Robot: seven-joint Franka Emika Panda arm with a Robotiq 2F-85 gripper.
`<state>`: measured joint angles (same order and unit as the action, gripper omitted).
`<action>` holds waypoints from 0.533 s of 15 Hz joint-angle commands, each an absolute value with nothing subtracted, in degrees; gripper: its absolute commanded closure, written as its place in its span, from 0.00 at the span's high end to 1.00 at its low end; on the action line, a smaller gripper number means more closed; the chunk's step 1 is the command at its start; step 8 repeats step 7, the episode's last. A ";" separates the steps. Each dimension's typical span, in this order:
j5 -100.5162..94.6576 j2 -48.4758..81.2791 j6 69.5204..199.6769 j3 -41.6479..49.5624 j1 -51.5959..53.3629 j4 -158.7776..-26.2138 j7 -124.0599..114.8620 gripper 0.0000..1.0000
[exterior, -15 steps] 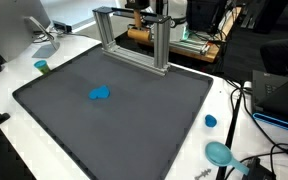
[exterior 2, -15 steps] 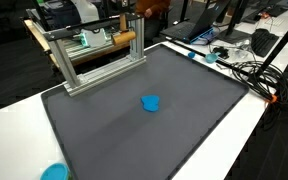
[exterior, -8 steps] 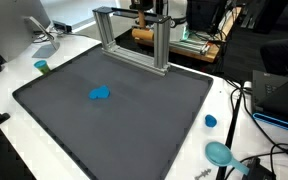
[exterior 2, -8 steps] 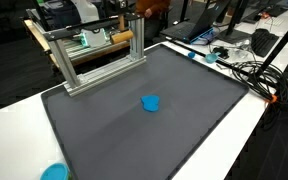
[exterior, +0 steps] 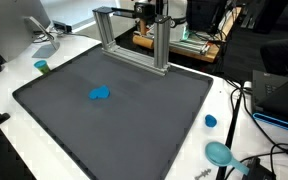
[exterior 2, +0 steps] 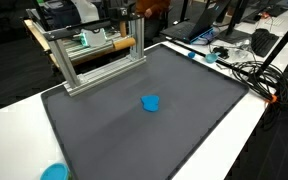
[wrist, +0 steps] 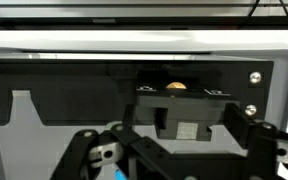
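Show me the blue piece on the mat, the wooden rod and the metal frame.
blue piece (exterior: 100,94), in an exterior view, on its middle.
wooden rod (exterior 2: 121,43), in an exterior view, on its shaft beside the post.
metal frame (exterior: 164,48), in an exterior view, on its near upright post.

The pincer is coming in from the bottom edge, its black linkages spreading wide to both sides and crossing in the middle. Its fingertips are not showing clearly, so how the jaws are standing cannot be told. Just above it a black bracket is filling the centre, and a small tan rounded piece is sitting at its top between two dark tabs. Two silver screws are shining at the right, one above the other. A pale band is running across above the dark panel, and a blue speck is peeking out at the bottom edge.
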<state>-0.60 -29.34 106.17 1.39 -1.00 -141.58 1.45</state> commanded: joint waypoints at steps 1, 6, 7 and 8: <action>-0.27 -31.04 105.87 2.09 -2.03 -141.45 0.18 1.00; -0.07 -33.99 108.22 4.90 -4.29 -139.76 1.44 1.00; -0.60 -31.57 106.97 3.66 -3.71 -139.68 0.79 1.00; -0.60 -31.57 106.97 3.66 -3.71 -139.68 0.79 1.00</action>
